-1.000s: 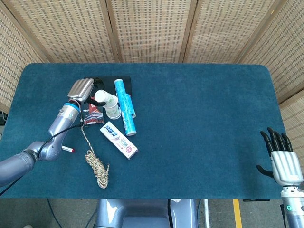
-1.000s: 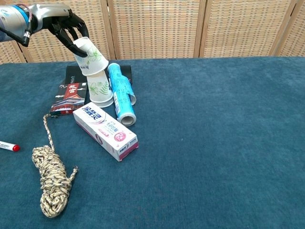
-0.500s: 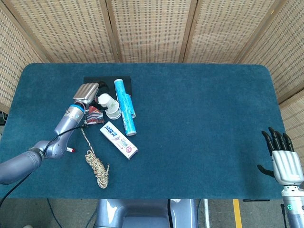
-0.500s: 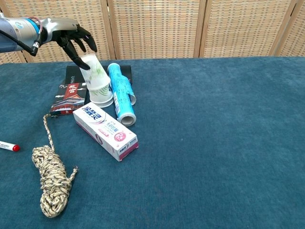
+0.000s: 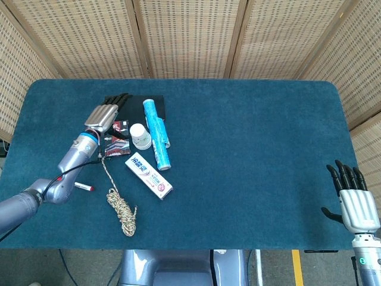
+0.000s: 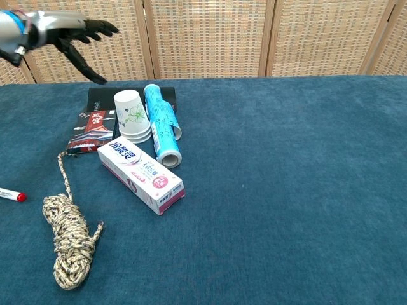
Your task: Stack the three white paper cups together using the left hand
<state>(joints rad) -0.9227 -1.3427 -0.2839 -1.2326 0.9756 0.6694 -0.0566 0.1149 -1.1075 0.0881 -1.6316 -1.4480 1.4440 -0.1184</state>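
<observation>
The white paper cups (image 5: 140,134) (image 6: 131,115) with a green leaf print stand nested upside down as one stack, on the table beside the blue tube. My left hand (image 5: 105,113) (image 6: 68,33) hovers above and to the left of the stack, fingers spread, holding nothing and not touching it. My right hand (image 5: 355,199) hovers over the table's near right corner, fingers apart and empty; the chest view does not show it.
A blue tube (image 6: 161,124) lies right of the cups, a toothpaste box (image 6: 140,173) in front of them, a black packet (image 6: 94,121) under and left. A coiled rope (image 6: 67,240) and a red-capped marker (image 6: 11,196) lie near the front left. The table (image 5: 250,149) is blue cloth.
My left hand lowered the top cup onto the stack, let go, and rose up and to the left with fingers spread. The stack now sits straight.
</observation>
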